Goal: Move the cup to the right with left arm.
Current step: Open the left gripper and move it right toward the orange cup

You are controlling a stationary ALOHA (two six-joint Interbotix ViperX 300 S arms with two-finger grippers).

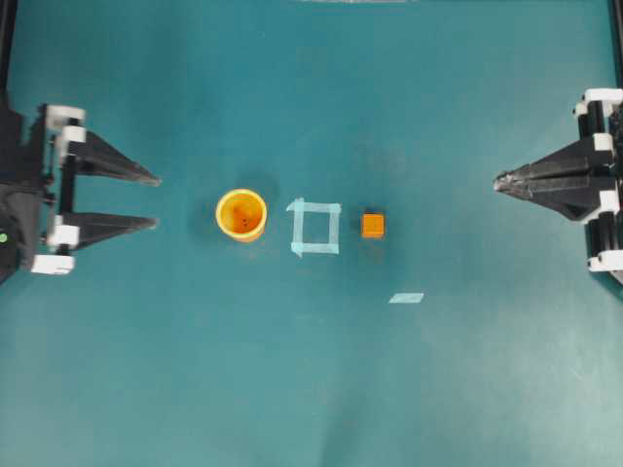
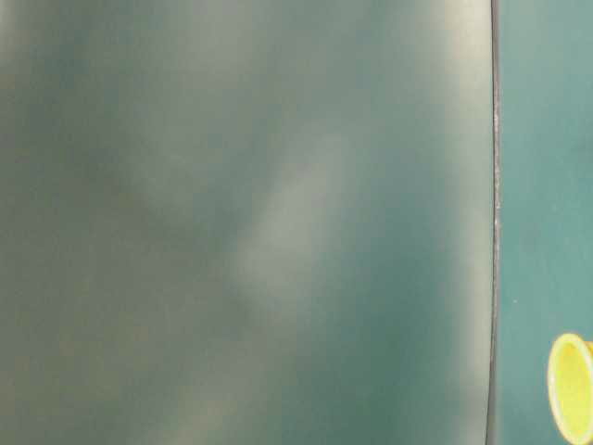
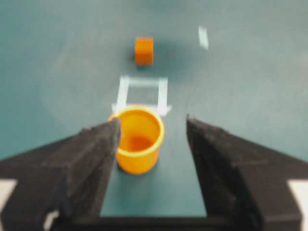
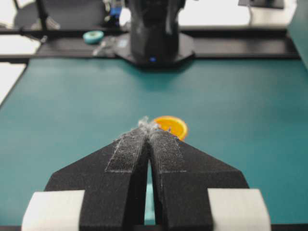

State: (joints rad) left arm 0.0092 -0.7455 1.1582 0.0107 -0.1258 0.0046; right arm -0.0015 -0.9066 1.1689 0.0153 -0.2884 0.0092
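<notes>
The orange-yellow cup (image 1: pixel 241 215) stands upright on the teal table, left of a taped square (image 1: pixel 315 227). My left gripper (image 1: pixel 156 201) is open at the table's left edge, its tips a short way left of the cup and apart from it. In the left wrist view the cup (image 3: pixel 138 139) sits just ahead of the open left gripper (image 3: pixel 153 124), close to the left finger (image 3: pixel 91 154). My right gripper (image 1: pixel 498 182) is shut and empty at the right edge. Past the shut right gripper (image 4: pixel 148 126), the right wrist view catches the cup (image 4: pixel 172 126). The cup's yellow rim (image 2: pixel 569 387) shows in the table-level view.
A small orange cube (image 1: pixel 373 226) lies right of the taped square, and it also appears far ahead in the left wrist view (image 3: pixel 144 50). A short tape strip (image 1: pixel 406 298) lies to the lower right of the cube. The left arm's base (image 4: pixel 154 29) stands across the table.
</notes>
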